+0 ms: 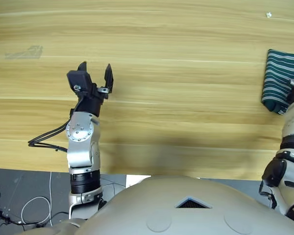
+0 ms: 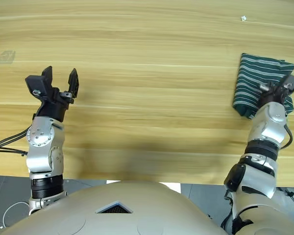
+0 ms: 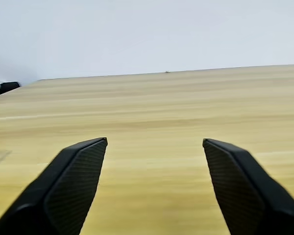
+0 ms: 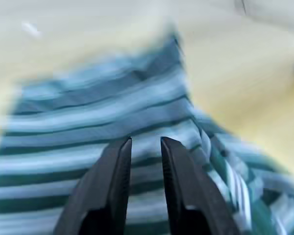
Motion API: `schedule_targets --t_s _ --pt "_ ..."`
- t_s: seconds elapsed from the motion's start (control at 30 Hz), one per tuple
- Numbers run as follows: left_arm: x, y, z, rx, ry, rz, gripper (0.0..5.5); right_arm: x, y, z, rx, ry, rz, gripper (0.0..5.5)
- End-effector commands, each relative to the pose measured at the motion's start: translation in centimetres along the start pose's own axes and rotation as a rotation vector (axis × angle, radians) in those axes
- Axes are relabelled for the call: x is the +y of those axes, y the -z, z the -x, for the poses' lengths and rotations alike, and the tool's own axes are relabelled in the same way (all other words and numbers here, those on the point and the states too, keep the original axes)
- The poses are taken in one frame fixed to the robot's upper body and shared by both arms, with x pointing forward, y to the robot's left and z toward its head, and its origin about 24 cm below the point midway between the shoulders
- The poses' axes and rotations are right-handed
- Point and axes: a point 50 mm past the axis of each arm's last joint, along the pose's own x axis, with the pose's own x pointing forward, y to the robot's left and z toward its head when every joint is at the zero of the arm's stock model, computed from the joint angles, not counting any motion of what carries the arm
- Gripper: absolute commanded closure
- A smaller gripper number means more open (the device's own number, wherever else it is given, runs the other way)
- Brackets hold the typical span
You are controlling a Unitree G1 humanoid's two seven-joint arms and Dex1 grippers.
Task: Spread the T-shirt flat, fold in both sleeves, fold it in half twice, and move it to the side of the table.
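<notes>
Gaping left tool (image 1: 95, 66) above table (image 1: 186, 98); right tool (image 4: 146, 142) on folded T-shirt (image 2: 250, 83).

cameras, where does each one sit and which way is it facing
left eye view: on the head, facing forward and down at the table; shows left arm, open left pincer.
right eye view: same head, same scene; shows right pincer at the folded T-shirt.
left wrist view: on left wrist, facing across the table past its pincer.
right wrist view: on right wrist, facing the T-shirt close up.
shared: T-shirt in both eye views and right wrist.
</notes>
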Motion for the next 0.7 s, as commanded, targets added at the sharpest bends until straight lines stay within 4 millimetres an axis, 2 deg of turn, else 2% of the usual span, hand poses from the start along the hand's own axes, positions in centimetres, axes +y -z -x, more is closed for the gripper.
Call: schedule_targets --t_s 0.03,0.07,0.13,0.23,0.3,0.37,0.43,0.53,0.7 --pt "-2.6 -2.1 -2.0 -0.139 0.068 0.028 1.88 4.5 -9.8 1.9 -0.62 -0.053 0.022 4.4" --pt "-3.3 -2.5 -2.4 -0.161 0.095 0.036 1.88 5.6 -10.4 2.6 -0.685 -0.066 0.004 4.4" --pt "-4.7 -3.4 -3.3 -0.215 0.123 0.041 1.88 8.8 -10.3 4.0 -0.736 -0.125 -0.057 4.4" --pt "-5.8 -3.1 -5.6 -0.227 0.109 0.039 1.88 14.8 -7.0 5.8 -0.601 -0.328 -0.179 4.4" --pt "-6.1 -2.2 -5.6 -0.244 0.088 0.0 1.88 17.0 -5.4 7.8 -0.604 -0.503 -0.212 4.4" --pt "-6.2 -1.2 -4.3 -0.274 0.089 -0.055 1.88 17.4 -4.4 8.8 -0.614 -0.59 -0.208 4.4" --pt "-5.5 -0.2 -3.9 -0.273 0.023 -0.111 1.88 17.0 -3.4 8.2 -0.585 -0.575 -0.186 4.4" --pt "-4.7 -0.2 -3.9 -0.333 -0.064 -0.163 1.88 17.2 -2.6 7.4 -0.572 -0.56 -0.13 4.4" --pt "-4.1 -0.2 -3.8 -0.37 -0.112 -0.177 1.88 17.6 -2.1 7.6 -0.581 -0.563 -0.107 4.4"
